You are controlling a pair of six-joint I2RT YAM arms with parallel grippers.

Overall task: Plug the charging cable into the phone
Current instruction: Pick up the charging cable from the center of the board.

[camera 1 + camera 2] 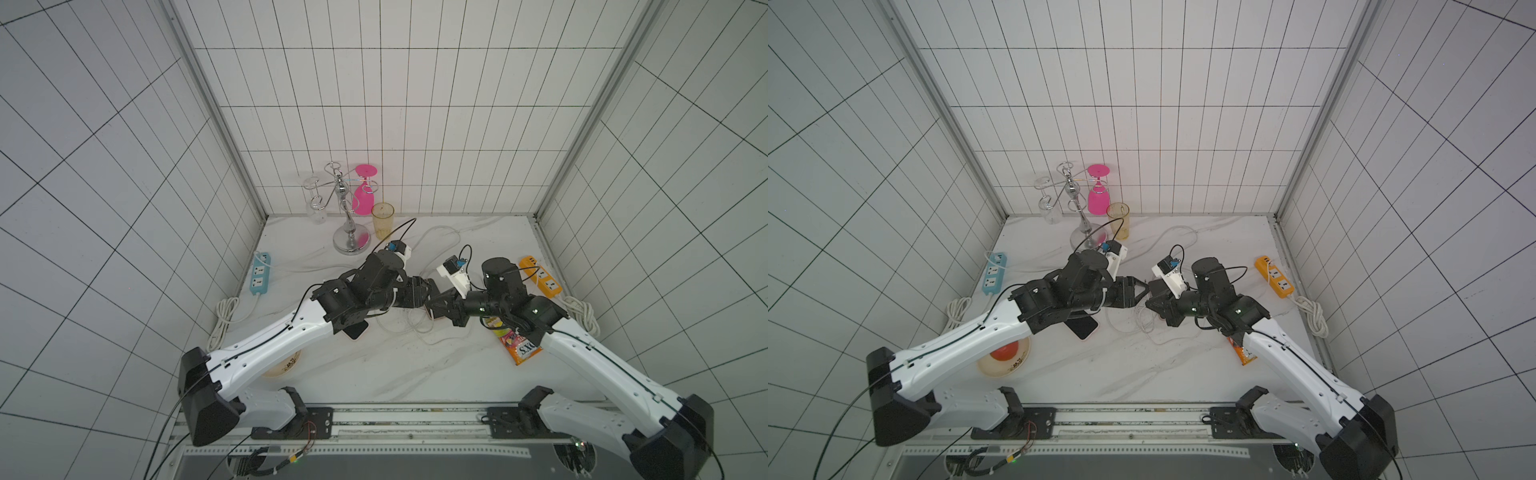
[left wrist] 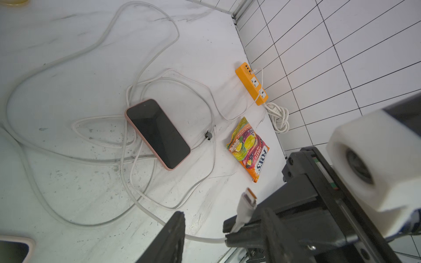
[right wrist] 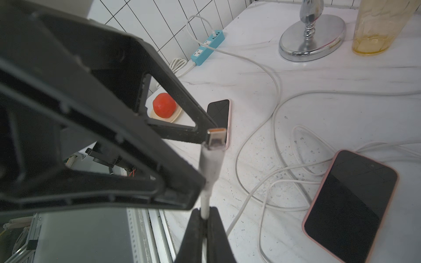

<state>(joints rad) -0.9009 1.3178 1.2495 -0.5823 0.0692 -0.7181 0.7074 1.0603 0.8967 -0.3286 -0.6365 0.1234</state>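
Currently, your right hand [image 3: 205, 215] is clamped on the white charging cable [image 3: 210, 168] just behind its plug [image 3: 216, 136], above the white marble tabletop [image 2: 68, 193]. Your left hand [image 1: 1142, 293] stands half-wide around that plug. The black, pink-cased phone [image 2: 158, 134] lies screen-up on the cable's loops, mid-tabletop.

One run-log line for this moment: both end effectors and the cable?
right end effector: shut on cable; left end effector: open around plug; phone: unplugged
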